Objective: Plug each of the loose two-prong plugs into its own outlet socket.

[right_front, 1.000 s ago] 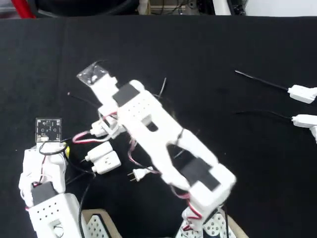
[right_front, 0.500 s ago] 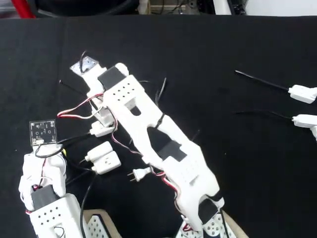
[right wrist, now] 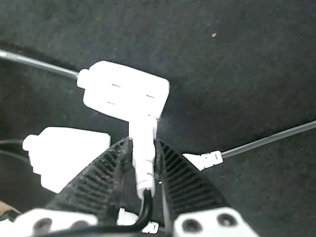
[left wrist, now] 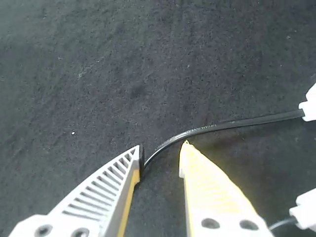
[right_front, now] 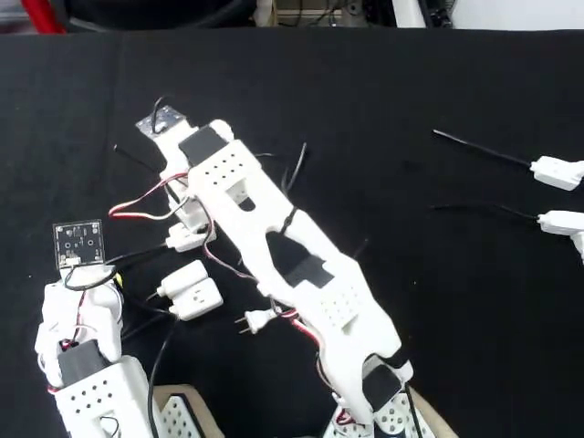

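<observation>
From the high view we see the right arm [right_front: 274, 237] stretched from the bottom centre of the frame up to the upper left. The left arm [right_front: 78, 342] sits folded in the lower left corner. Two white outlet blocks [right_front: 189, 290] lie side by side between the arms, left of centre. A loose plug [right_front: 258, 319] lies just to their lower right, beside the right arm, with its prongs pointing left. Two more white plugs [right_front: 557, 172] on black leads rest close together at the right edge. In the left wrist view we find the left gripper [left wrist: 161, 146] partly closed above the black table [left wrist: 98, 59]. A black cable [left wrist: 237, 122] curves in from the right edge and passes between the fingertips, close against the white one, and neither finger grips it. In the right wrist view the right gripper [right wrist: 143, 144] is clenched on the held plug [right wrist: 143, 163], a white one, with a ribbed finger [right wrist: 111, 173] pressed to each side and its black lead running out at the bottom. Its front end meets the lower edge of the upper outlet block [right wrist: 123, 94], whose slots face us; we cannot tell whether the prongs are seated. The second outlet block [right wrist: 64, 155] lies at the left, just beside the gripper, and a small plug [right wrist: 207, 159] with its cable lies to the right.
</observation>
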You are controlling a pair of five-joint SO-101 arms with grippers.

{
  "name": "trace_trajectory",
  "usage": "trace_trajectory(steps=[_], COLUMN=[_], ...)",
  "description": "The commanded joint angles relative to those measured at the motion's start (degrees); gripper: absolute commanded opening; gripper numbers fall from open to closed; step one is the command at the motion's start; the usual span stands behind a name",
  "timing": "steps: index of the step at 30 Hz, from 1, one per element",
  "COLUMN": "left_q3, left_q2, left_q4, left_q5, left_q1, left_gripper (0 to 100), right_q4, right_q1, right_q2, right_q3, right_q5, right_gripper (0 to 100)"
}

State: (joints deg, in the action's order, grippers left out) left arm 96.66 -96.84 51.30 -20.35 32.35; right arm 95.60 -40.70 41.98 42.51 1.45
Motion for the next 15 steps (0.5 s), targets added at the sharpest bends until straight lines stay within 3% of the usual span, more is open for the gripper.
trace_trajectory(steps=[1, 15], left_q3=[1.10, 1.10], left_q2=[-0.53, -0.53], left_q4=[0.53, 0.53], left_q5=[0.53, 0.53], left_q1=[0.13, 0.13], left_gripper=[14, 14], right_q4=[-1.76, -3.43], right_q1=[1.05, 2.11], right_q2=[-0.57, 4.09], right_q3=[2.51, 2.95], right_q5=[0.62, 2.37], right_gripper=[1.1, 1.1])
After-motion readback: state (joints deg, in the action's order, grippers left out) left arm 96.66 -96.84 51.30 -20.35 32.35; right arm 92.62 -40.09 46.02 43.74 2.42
